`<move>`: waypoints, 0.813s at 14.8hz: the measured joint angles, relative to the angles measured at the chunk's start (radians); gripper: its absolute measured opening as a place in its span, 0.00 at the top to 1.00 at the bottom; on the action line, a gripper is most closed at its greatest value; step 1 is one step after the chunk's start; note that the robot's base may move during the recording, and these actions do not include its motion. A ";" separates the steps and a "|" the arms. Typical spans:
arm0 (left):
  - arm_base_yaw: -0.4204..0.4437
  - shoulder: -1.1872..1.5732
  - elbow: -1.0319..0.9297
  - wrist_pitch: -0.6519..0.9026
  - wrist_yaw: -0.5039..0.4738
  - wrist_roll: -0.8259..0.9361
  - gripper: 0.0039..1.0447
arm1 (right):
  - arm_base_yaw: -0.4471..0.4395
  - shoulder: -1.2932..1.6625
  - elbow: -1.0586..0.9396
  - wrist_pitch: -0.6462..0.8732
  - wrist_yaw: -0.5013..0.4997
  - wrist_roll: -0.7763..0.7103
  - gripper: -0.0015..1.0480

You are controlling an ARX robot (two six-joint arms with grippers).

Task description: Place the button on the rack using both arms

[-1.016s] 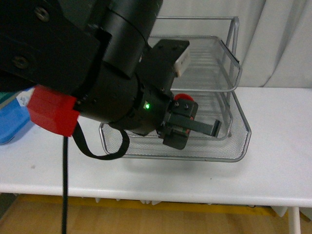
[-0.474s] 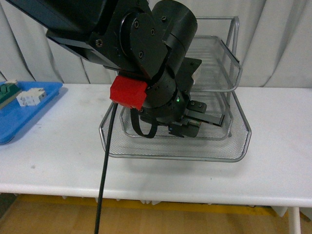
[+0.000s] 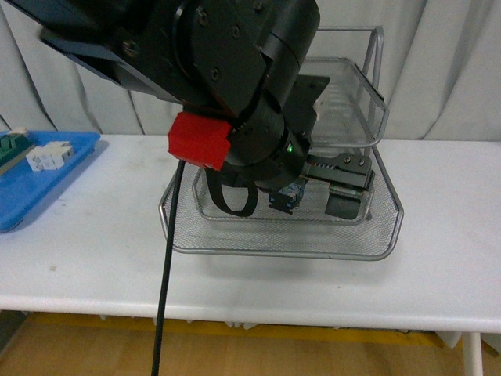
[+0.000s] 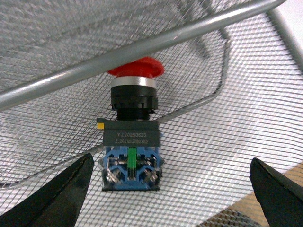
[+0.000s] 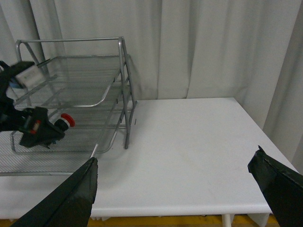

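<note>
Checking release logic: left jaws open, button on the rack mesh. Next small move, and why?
Probably draw the left gripper straight back out of the rack. The button lies on its side on the mesh, jaws open with a gap either side, and a tier rim crosses close over its cap, so lifting could snag.

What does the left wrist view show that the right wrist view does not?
Only left wrist: the printed label and blue contact block of the button, lying on the mesh of the rack between the fingers of the open left gripper, not touched. Only right wrist: the rack's upright frame and tiers, the white table, the curtain, the open, empty right gripper. Both: the button's red cap inside the rack.
</note>
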 joint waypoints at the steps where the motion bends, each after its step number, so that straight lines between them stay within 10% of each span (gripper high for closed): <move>1: 0.000 -0.086 -0.077 0.058 0.021 -0.012 0.07 | 0.000 0.000 0.000 0.000 0.000 0.000 0.06; 7: 0.037 -0.707 -0.722 0.298 -0.037 0.038 0.08 | 0.000 0.000 0.000 0.000 0.000 0.000 0.06; 9: 0.122 -0.904 -1.050 0.821 -0.361 0.044 0.33 | 0.000 0.000 0.000 0.000 -0.003 0.000 0.06; 12: 0.294 -1.235 -1.258 0.785 -0.249 0.044 0.75 | 0.000 0.000 0.000 0.000 -0.003 0.000 0.06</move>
